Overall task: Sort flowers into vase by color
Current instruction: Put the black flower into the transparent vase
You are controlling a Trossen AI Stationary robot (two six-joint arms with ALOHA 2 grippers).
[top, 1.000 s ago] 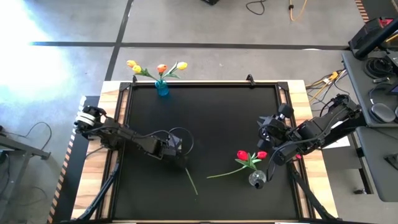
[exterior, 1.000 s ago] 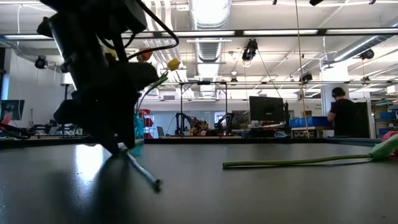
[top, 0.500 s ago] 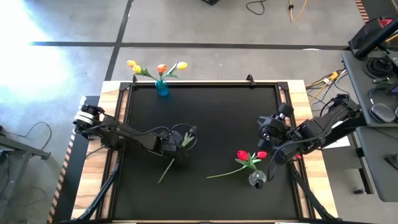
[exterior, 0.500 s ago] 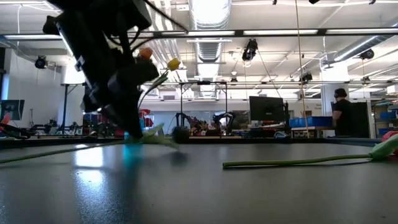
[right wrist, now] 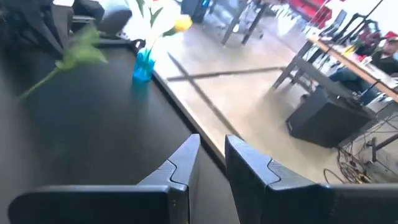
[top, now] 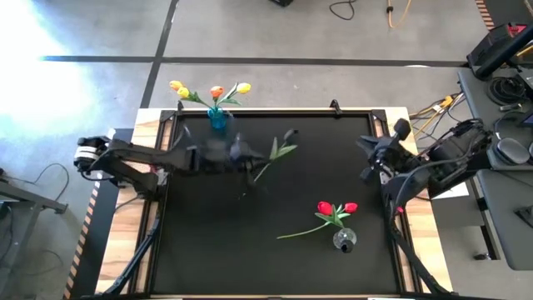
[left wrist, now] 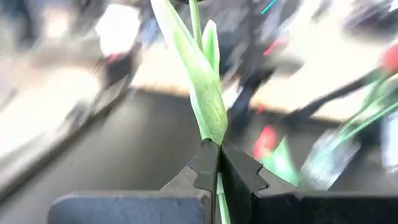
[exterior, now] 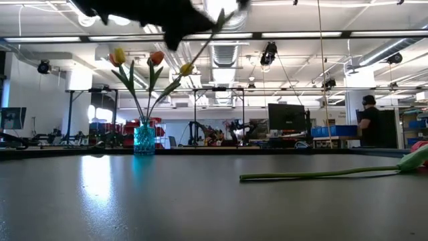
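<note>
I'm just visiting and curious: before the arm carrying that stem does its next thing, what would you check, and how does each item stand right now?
1. Left gripper shut on the flower stem: ok.
2. Stem lifted off the black table: ok, the low view shows it high in the air.
3. Colour of the carried flower's head: ok, it shows nearly black beyond the leaves.
4. Blue vase upright at the far edge with yellow and orange tulips: ok.
5. Right gripper drawn back at the table's right edge, holding nothing: ok.
6. Red tulips by the clear vase, one stem lying flat: not ok.
</note>
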